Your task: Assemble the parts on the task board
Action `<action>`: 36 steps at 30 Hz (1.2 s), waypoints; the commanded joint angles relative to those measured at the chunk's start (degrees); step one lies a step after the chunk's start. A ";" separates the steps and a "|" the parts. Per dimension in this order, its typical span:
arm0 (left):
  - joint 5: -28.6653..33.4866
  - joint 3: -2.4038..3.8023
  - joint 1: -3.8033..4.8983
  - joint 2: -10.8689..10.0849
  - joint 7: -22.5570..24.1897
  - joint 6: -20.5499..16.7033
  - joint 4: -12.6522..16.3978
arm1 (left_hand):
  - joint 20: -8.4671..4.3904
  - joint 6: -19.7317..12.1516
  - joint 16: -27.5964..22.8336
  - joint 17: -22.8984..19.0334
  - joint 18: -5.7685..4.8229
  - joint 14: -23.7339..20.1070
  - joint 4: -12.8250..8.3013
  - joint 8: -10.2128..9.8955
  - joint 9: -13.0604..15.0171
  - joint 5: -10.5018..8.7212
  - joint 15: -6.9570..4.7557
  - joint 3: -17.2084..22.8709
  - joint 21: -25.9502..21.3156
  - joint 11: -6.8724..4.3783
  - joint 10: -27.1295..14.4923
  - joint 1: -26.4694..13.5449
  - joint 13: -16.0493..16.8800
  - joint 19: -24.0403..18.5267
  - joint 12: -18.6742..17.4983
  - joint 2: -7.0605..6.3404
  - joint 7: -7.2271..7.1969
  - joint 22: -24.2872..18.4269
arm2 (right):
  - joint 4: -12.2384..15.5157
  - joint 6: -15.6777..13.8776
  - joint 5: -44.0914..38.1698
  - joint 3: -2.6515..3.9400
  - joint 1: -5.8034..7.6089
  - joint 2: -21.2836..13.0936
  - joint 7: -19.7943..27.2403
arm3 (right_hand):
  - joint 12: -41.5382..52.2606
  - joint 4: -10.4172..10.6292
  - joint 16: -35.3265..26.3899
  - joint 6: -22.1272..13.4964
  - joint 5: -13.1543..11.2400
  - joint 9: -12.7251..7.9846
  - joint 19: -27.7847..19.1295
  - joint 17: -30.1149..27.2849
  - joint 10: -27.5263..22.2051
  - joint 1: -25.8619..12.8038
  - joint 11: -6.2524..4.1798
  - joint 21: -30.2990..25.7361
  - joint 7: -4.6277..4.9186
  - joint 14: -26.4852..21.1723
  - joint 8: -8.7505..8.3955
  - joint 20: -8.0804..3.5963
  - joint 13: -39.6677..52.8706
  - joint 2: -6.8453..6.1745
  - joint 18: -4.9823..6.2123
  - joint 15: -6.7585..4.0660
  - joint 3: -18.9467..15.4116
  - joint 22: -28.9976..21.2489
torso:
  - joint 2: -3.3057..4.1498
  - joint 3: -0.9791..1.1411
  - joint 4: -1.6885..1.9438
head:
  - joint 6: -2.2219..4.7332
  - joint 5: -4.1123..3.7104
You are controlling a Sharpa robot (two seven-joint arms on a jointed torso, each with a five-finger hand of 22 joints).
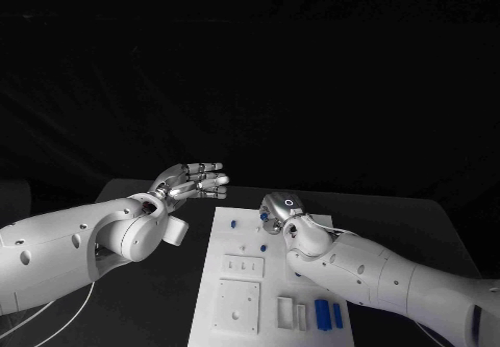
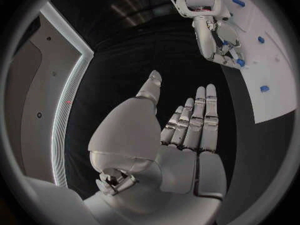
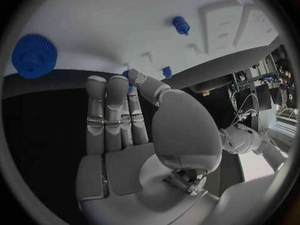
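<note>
The white task board [image 1: 271,278] lies in the middle of the black table. My right hand [image 1: 281,210] is over its far end, fingers curled. Its thumb and a finger [image 3: 117,82] pinch a small blue part [image 3: 127,74] that stands at the board's [image 3: 125,15] edge. The left wrist view shows the same part [image 2: 239,62] at the right hand's [image 2: 219,35] fingertips. A blue gear [image 3: 34,55] and a blue peg [image 3: 180,25] sit on the board close by. My left hand [image 1: 193,181] hovers off the board's far left corner, fingers spread and holding nothing.
Two blue bars [image 1: 328,315] and white blocks [image 1: 285,311] lie at the board's near end, beside two raised white plates [image 1: 238,305]. More small blue parts [image 1: 233,223] dot the far half. Black table lies on both sides of the board.
</note>
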 commanded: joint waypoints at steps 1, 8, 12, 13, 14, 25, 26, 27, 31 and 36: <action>-0.09 0.05 0.23 0.22 0.27 0.76 0.18 | -0.08 -0.03 0.15 0.05 -0.43 0.34 -0.36 0.11 0.00 -0.28 -0.09 -0.13 0.62 -0.21 -0.25 -0.07 0.06 0.11 0.20 0.08 2.25 -0.13 | -0.33 -0.53 -0.02 -0.07 -0.01 0.27 0.63 | 0.16 -0.52 -0.25 0.28 0.26 0.16 1.16 0.00 2.86 -0.03 -1.98 -1.51 0.03 -0.11 0.22 -0.02 0.03 0.01 0.09 -0.18 0.10 1.68 | 0.06 -0.04 0.06 | 0.11 0.22; -0.09 0.05 0.27 0.29 0.21 0.81 0.22 | -0.08 -0.03 0.15 0.05 -0.43 0.34 -0.36 0.11 0.00 -0.28 -0.09 -0.13 0.62 -0.21 -0.25 -0.07 0.06 0.11 0.20 0.08 2.25 -0.13 | -1.33 -0.44 -0.13 -0.16 -0.01 0.68 0.62 | 0.16 -0.52 -0.25 0.28 0.26 0.16 1.16 0.00 2.86 -0.03 -1.98 -1.51 0.03 -0.11 0.22 -0.02 0.03 0.01 0.09 -0.18 0.10 1.68 | 0.14 -0.04 0.00 | 0.29 0.22; -0.10 0.05 0.30 0.32 0.19 0.82 0.27 | -0.08 -0.03 0.15 0.05 -0.43 0.34 -0.36 0.11 0.00 -0.28 -0.09 -0.13 0.62 -0.21 -0.25 -0.07 0.06 0.11 0.20 0.08 2.25 -0.13 | -1.78 -0.37 -0.11 -0.22 -0.02 0.90 0.68 | 0.17 -0.52 -0.30 0.26 0.28 0.16 1.33 -0.02 2.81 -0.04 -1.97 -2.22 0.03 -0.12 0.23 -0.02 0.02 0.02 0.08 -0.19 0.11 2.19 | 0.21 -0.05 0.02 | 0.30 0.30; -0.10 0.05 0.32 0.32 0.18 0.82 0.28 | -0.08 -0.03 0.15 0.05 -0.43 0.34 -0.36 0.11 0.00 -0.28 -0.09 -0.13 0.62 -0.21 -0.25 -0.07 0.06 0.11 0.20 0.08 2.25 -0.13 | -1.83 -0.32 -0.09 -0.25 -0.02 0.97 0.72 | 0.17 -0.52 -0.30 0.26 0.28 0.16 1.33 -0.02 2.81 -0.04 -1.97 -2.22 0.03 -0.12 0.23 -0.02 0.02 0.02 0.08 -0.19 0.11 2.19 | 0.21 -0.02 -0.01 | 0.30 0.32; -0.10 0.05 0.34 0.33 0.17 0.82 0.29 | -0.08 -0.03 0.15 0.05 -0.43 0.34 -0.36 0.11 0.00 -0.28 -0.09 -0.13 0.62 -0.21 -0.25 -0.07 0.06 0.11 0.20 0.08 2.25 -0.13 | -1.84 -0.25 -0.06 -0.28 -0.02 1.05 0.77 | 0.17 -0.52 -0.30 0.26 0.28 0.16 1.33 -0.02 2.81 -0.04 -1.97 -2.22 0.03 -0.12 0.23 -0.02 0.02 0.02 0.08 -0.19 0.11 2.19 | 0.25 -0.02 -0.02 | 0.28 0.33; -0.29 0.05 0.51 0.56 0.07 0.96 0.15 | -0.08 -0.03 0.15 0.05 -0.43 0.34 -0.36 0.11 0.00 -0.28 -0.09 -0.13 0.62 -0.21 -0.25 -0.07 0.06 0.11 0.20 0.08 2.25 -0.13 | -2.65 -0.13 0.89 -1.07 -0.04 1.95 0.80 | 0.16 -0.62 -0.47 0.08 0.40 0.15 1.68 -0.11 2.66 -0.14 -1.93 -3.89 0.09 -0.14 0.21 0.02 0.01 0.16 0.10 -0.16 -0.06 3.02 | 0.31 -0.06 -0.02 | 0.20 0.71; -0.31 0.05 0.51 0.61 0.07 0.96 0.08 | -0.08 -0.03 0.15 0.05 -0.43 0.34 -0.36 0.11 0.00 -0.28 -0.09 -0.13 0.62 -0.21 -0.25 -0.07 0.06 0.11 0.20 0.08 2.25 -0.13 | -2.79 -0.12 0.98 -1.10 -0.05 2.03 0.75 | 0.16 -0.65 -0.52 0.07 0.41 0.14 1.69 -0.14 2.63 -0.14 -1.92 -4.10 0.09 -0.14 0.22 0.01 0.01 0.18 0.11 -0.16 -0.08 3.07 | 0.31 -0.06 -0.09 | 0.23 0.77; -0.32 0.05 0.51 0.67 0.07 0.97 -0.01 | -0.08 -0.03 0.15 0.05 -0.43 0.34 -0.36 0.11 0.00 -0.28 -0.09 -0.13 0.62 -0.21 -0.25 -0.07 0.06 0.11 0.20 0.08 2.25 -0.13 | -2.91 -0.06 1.06 -1.12 -0.05 2.11 0.72 | 0.16 -0.67 -0.55 0.06 0.41 0.14 1.70 -0.16 2.62 -0.14 -1.92 -4.23 0.10 -0.14 0.23 0.01 0.01 0.19 0.11 -0.17 -0.10 3.11 | 0.38 -0.11 -0.12 | 0.28 0.79; -0.32 0.04 0.51 0.87 0.06 1.00 -0.38 | -0.08 -0.03 0.15 0.05 -0.43 0.34 -0.36 0.11 0.00 -0.28 -0.09 -0.13 0.62 -0.21 -0.25 -0.07 0.06 0.11 0.20 0.08 2.25 -0.13 | -3.18 0.20 1.24 -1.18 -0.07 2.36 0.64 | 0.16 -0.71 -0.65 -0.05 0.38 0.09 1.72 -0.21 2.52 -0.14 -1.89 -4.58 0.13 -0.16 0.21 0.03 0.00 0.25 0.11 -0.13 -0.17 3.23 | 0.39 -0.16 -0.13 | 0.20 0.60; -0.31 0.04 0.51 0.98 0.04 1.05 -0.55 | -0.07 -0.09 0.17 0.05 -0.43 0.29 -0.35 0.11 0.00 -0.27 -0.10 -0.15 0.78 -0.24 -0.43 -0.11 0.05 0.03 0.19 0.12 2.23 -0.16 | -3.36 0.63 1.55 -1.21 -0.08 2.46 0.60 | 0.16 -0.72 -0.95 -0.63 0.28 -0.17 1.64 -0.36 1.88 -0.13 -1.68 -5.81 0.32 -0.18 0.20 0.21 -0.09 0.44 0.18 0.11 -0.23 3.43 | 0.32 -0.04 -0.10 | 0.11 0.61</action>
